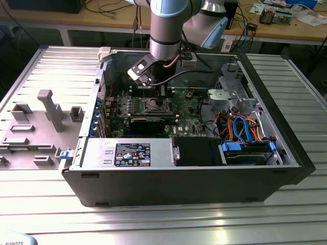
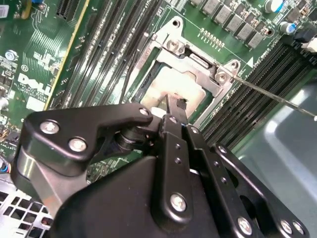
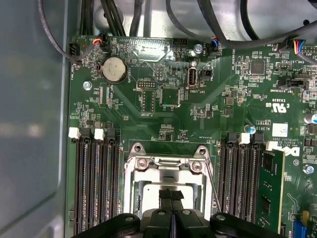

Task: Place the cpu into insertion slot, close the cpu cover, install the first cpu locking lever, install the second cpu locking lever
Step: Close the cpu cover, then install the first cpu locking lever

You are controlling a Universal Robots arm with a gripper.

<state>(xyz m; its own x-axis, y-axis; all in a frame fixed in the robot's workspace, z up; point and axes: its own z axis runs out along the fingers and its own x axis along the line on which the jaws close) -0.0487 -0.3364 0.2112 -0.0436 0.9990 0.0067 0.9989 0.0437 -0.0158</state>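
Observation:
The insertion slot [image 1: 153, 105] sits amid the green motherboard inside the open case. In it lies the cpu [image 2: 168, 82] [image 3: 147, 191], its dull tan face showing through the window of the cpu cover [image 2: 198, 62] [image 3: 168, 166]. The silver frame lies flat over the socket. My gripper [image 2: 173, 106] [image 3: 172, 195] [image 1: 152, 92] hangs straight above the cpu. Its black fingers [image 3: 167, 198] are shut against each other, tips close over the chip's face, holding nothing. A thin wire locking lever [image 2: 272, 96] [image 3: 214, 186] runs out from one corner of the socket, alongside the memory slots.
Long black memory slots [image 3: 94, 183] flank the socket on both sides, and one green memory stick [image 3: 271, 188] stands in them. A coin battery [image 3: 114, 69] and cables [image 3: 124, 20] lie beyond. A long black card [image 1: 148, 122], drive cage [image 1: 230, 92] and case walls [image 1: 92, 117] ring the board.

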